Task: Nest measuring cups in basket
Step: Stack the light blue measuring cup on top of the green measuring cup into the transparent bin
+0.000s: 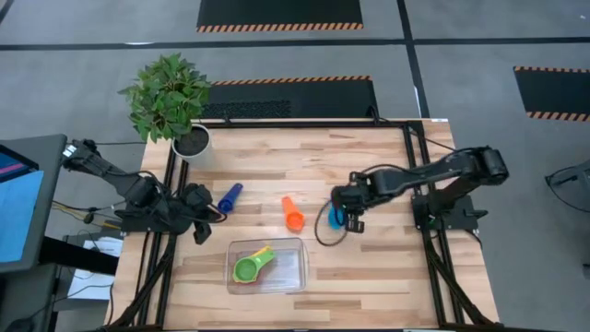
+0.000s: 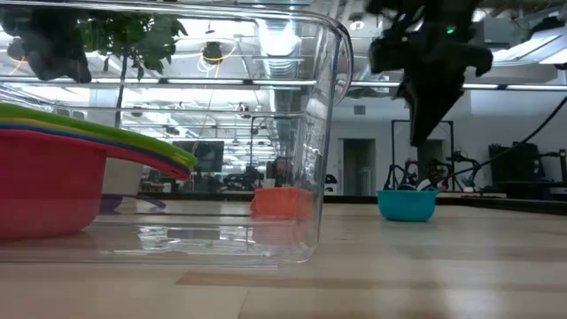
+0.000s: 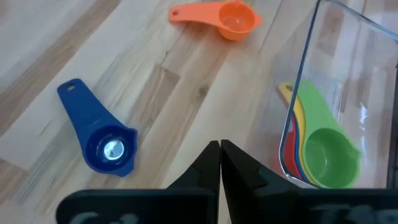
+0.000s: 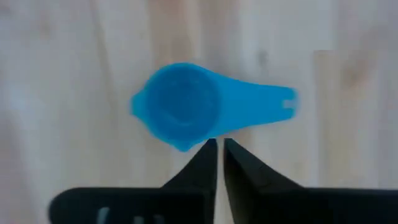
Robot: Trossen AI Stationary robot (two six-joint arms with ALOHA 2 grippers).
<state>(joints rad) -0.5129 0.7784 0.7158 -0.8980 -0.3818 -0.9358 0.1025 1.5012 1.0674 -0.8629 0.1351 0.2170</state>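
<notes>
At frame centre-right, the right tool [image 1: 348, 219], fingers a narrow slit apart, hangs over the light blue plastic scoop-shaped measuring cup [image 4: 186, 112] lying upright on the wooden bench [image 1: 369, 267]; left tool [image 3: 220, 155] closed, empty.

A leafy green plant [image 1: 168, 95] in a white pot [image 1: 192, 143] stands at a corner of the wooden table [image 1: 369, 267]. Grey floor surrounds the table.

Cups [image 1: 251, 268] nested in basket [image 1: 297, 277] — others outside.

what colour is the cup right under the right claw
Light blue cup, beneath the right claw; clearest in the right wrist view.
</notes>
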